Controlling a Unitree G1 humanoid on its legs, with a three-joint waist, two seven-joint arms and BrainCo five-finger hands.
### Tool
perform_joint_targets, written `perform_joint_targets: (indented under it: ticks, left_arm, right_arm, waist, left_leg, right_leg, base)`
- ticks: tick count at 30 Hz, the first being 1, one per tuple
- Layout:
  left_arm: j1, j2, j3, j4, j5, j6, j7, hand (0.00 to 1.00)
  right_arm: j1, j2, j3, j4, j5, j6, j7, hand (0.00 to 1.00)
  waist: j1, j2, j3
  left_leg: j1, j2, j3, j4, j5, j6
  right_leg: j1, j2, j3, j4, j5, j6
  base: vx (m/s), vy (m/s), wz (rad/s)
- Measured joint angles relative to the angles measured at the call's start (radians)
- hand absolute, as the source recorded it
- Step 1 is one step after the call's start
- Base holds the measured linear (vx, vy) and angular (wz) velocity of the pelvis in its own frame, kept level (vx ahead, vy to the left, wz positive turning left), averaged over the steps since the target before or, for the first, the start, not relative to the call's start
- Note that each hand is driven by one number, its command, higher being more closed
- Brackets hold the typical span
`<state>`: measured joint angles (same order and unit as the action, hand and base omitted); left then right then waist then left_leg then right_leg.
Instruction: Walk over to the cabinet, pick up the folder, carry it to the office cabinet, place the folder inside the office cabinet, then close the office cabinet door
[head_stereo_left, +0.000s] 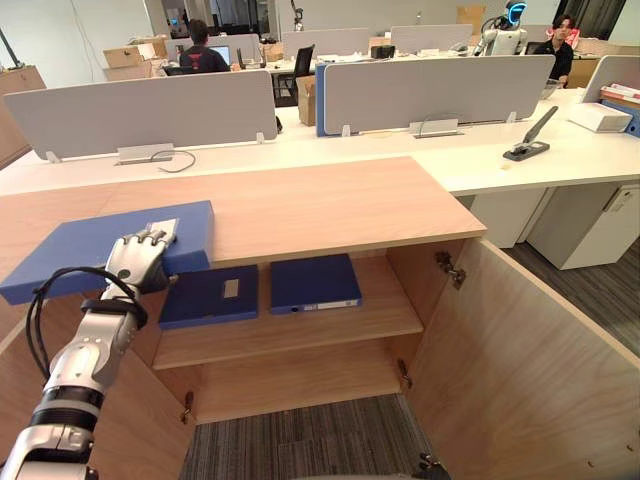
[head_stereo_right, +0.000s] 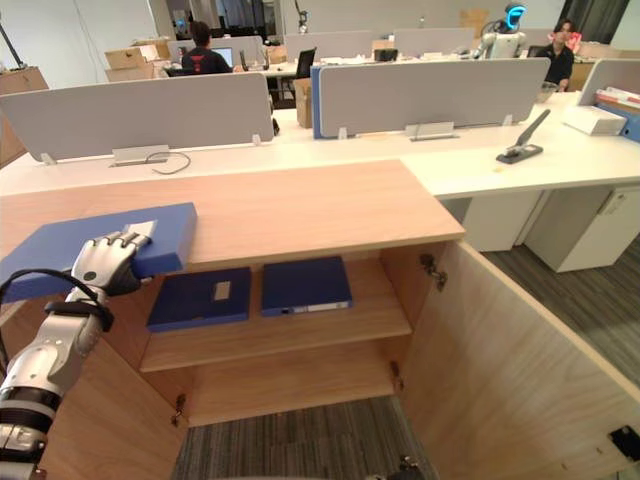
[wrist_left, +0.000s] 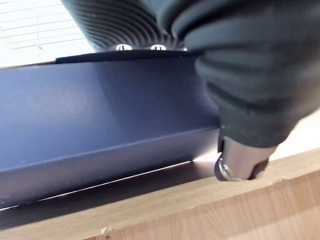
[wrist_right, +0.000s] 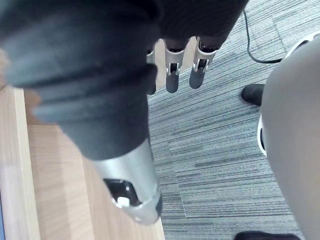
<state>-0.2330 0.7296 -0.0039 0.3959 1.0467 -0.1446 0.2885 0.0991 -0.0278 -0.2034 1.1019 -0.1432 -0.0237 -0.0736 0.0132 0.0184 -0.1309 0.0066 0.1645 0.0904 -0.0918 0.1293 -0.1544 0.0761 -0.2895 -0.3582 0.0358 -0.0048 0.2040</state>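
At the cabinet top, the left hand clasps the blue folder.

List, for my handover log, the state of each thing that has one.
Wooden office cabinet: doors open.
Light blue flat folder: at the cabinet top's front edge, gripped by the left hand.
Two dark blue folders: flat on the upper shelf.
Right hand: open, empty.
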Motion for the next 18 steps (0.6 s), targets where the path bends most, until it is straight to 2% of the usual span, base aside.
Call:
perform_joint_targets:
  ticks: [4,9,10,13,17,18]
  left_arm:
    - [-0.001,-0.008,0.03,0.0,-0.005,0.001,0.0,1.0]
    - [-0.008,-0.041,0.05,-0.034,-0.023,0.026,-0.001,1.0]
    - [0.001,-0.078,0.071,-0.083,-0.039,0.04,-0.002,1.0]
    - [0.08,-0.199,0.129,-0.263,-0.102,0.046,-0.004,1.0]
    - [0.19,-0.37,0.168,-0.507,-0.218,-0.005,0.003,1.0]
    - [0.223,-0.416,0.171,-0.585,-0.279,-0.026,0.013,1.0]
  right_arm:
    - [0.0,-0.001,0.001,0.0,0.0,0.002,0.006,0.0]
    - [-0.001,-0.001,0.004,0.0,0.0,0.002,0.007,0.0]
    - [-0.002,0.0,0.003,0.0,0.0,0.002,0.007,0.0]
    - [-0.003,0.002,-0.022,0.002,0.001,0.004,0.006,0.0]
    - [-0.003,0.01,-0.048,0.003,0.008,0.014,-0.008,0.0]
    - [-0.003,0.012,-0.047,0.001,0.023,0.013,-0.02,0.0]
  waist:
    - [-0.001,-0.002,0.003]
    - [-0.002,-0.007,0.013]
    - [0.0,-0.009,0.02]
    - [0.005,-0.011,0.026]
    - [0.016,-0.013,0.026]
    - [0.018,-0.017,0.025]
  left_leg:
    - [0.0,0.0,0.001,0.0,-0.001,0.0]
    - [0.0,0.0,0.0,0.0,-0.003,-0.001]
    - [-0.001,-0.001,-0.002,0.0,-0.003,-0.001]
    - [-0.014,-0.002,-0.011,0.001,-0.004,-0.001]
    - [-0.027,-0.002,-0.022,0.005,-0.003,-0.001]
    - [-0.026,-0.002,-0.023,0.005,-0.003,-0.001]
  right_leg:
    - [0.001,0.0,0.0,-0.002,0.0,0.0]
    - [0.002,0.001,0.0,-0.006,0.0,0.0]
    - [0.002,0.001,0.0,-0.007,0.0,0.0]
    - [0.001,0.001,-0.001,-0.009,-0.001,-0.002]
    - [-0.011,0.001,0.001,0.004,-0.001,0.0]
    - [-0.009,0.001,0.004,0.004,-0.002,0.0]
  base:
    - [0.0,0.0,0.0]
    - [0.0,0.0,0.0]
    - [0.0,0.0,0.0]
    - [0.01,0.008,0.05]
    - [0.03,0.008,0.07]
    - [0.02,0.008,0.04]
